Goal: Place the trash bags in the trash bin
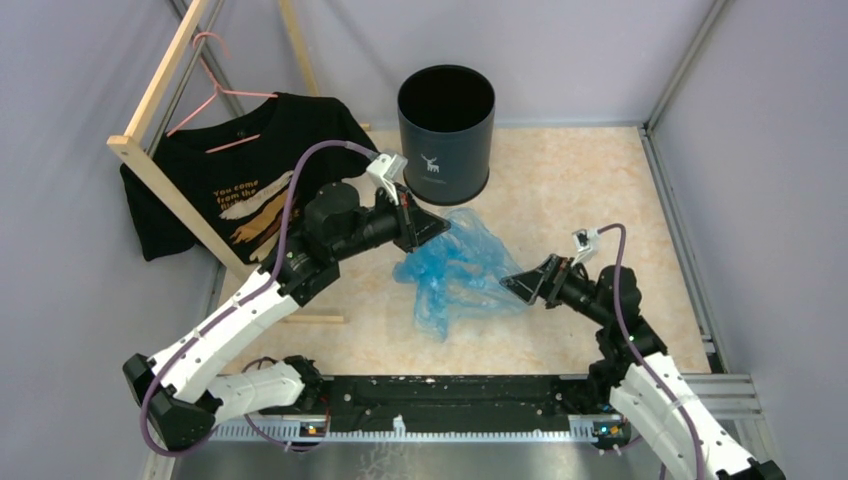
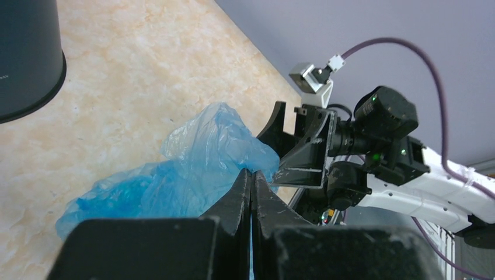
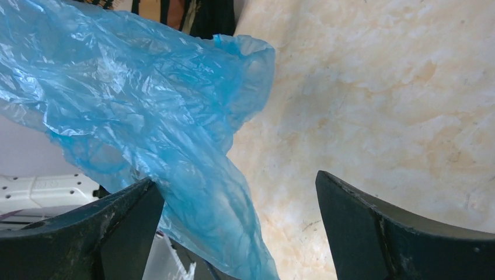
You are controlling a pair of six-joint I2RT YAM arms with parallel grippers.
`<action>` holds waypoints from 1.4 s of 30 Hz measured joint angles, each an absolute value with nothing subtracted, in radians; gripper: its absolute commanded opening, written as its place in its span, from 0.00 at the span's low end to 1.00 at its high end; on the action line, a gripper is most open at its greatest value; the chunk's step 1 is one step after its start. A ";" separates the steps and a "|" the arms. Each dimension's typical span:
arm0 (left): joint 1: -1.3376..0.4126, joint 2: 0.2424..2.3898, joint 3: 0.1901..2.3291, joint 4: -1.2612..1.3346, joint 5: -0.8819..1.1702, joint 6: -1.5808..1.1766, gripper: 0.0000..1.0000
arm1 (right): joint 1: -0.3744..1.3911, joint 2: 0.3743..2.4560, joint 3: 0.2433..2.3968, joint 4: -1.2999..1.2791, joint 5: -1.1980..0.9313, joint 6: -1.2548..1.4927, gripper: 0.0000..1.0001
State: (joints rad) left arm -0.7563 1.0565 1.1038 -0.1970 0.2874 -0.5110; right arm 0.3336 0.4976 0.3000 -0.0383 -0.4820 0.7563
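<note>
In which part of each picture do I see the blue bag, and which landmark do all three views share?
Top external: the bag is in the centre of the picture.
Left wrist: the bag is at the lower left, reaching to the centre.
Right wrist: the bag fills the left half.
Shared landmark: the beige marbled table shows in all three.

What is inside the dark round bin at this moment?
The trash bin shows only a dark hollow from above; its bottom is too dark to tell. The blue trash bag is outside it, over the table.
</note>
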 measured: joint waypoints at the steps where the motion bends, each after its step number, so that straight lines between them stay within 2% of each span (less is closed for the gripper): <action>1: -0.756 1.056 1.107 -0.199 0.282 -0.515 0.00 | 0.334 0.490 0.266 0.003 -0.493 0.780 0.97; 4: -0.756 1.056 1.110 -0.204 0.272 -0.529 0.00 | 0.334 0.464 0.167 0.145 -0.543 0.857 0.95; 8: -0.756 1.059 1.110 -0.204 0.278 -0.535 0.00 | 0.334 0.446 0.115 0.282 -0.597 0.928 0.84; 10: -0.756 1.071 1.113 -0.203 0.295 -0.535 0.00 | 0.334 0.447 0.104 0.363 -0.613 0.953 0.66; 15: -0.755 1.138 1.136 -0.214 0.342 -0.521 0.00 | 0.334 0.519 0.106 0.494 -0.634 0.973 0.07; 16: -0.756 1.153 1.147 -0.229 0.344 -0.511 0.01 | 0.334 0.540 0.107 0.491 -0.634 0.973 0.00; 18: -0.755 1.185 1.177 -0.270 0.333 -0.481 0.05 | 0.334 0.560 0.117 0.438 -0.613 0.955 0.00; 20: -0.756 1.204 1.195 -0.305 0.302 -0.456 0.19 | 0.334 0.563 0.126 0.357 -0.566 0.937 0.00; 21: -0.756 1.210 1.200 -0.320 0.284 -0.442 0.34 | 0.334 0.556 0.126 0.332 -0.547 0.934 0.00; 23: -0.755 1.216 1.201 -0.348 0.255 -0.418 0.77 | 0.334 0.531 0.124 0.289 -0.514 0.931 0.00; 24: -0.755 1.216 1.200 -0.362 0.244 -0.410 0.89 | 0.334 0.519 0.124 0.278 -0.502 0.931 0.00; 25: -0.754 1.216 1.200 -0.376 0.235 -0.401 0.97 | 0.334 0.502 0.124 0.266 -0.488 0.932 0.00; 29: -0.754 1.206 1.185 -0.420 0.184 -0.388 0.99 | 0.334 0.430 0.125 0.189 -0.424 0.924 0.00; 33: -0.754 1.127 1.084 -0.481 0.148 -0.415 0.98 | 0.334 0.413 0.134 0.090 -0.366 0.891 0.00; 42: -0.754 0.819 0.665 -0.508 0.258 -0.649 0.98 | 0.334 0.469 0.192 0.006 -0.310 0.815 0.00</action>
State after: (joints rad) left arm -0.7544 0.8192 0.6647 -0.5079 0.2584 -0.6495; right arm 0.3336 0.4690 0.1917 0.0059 -0.3103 0.8150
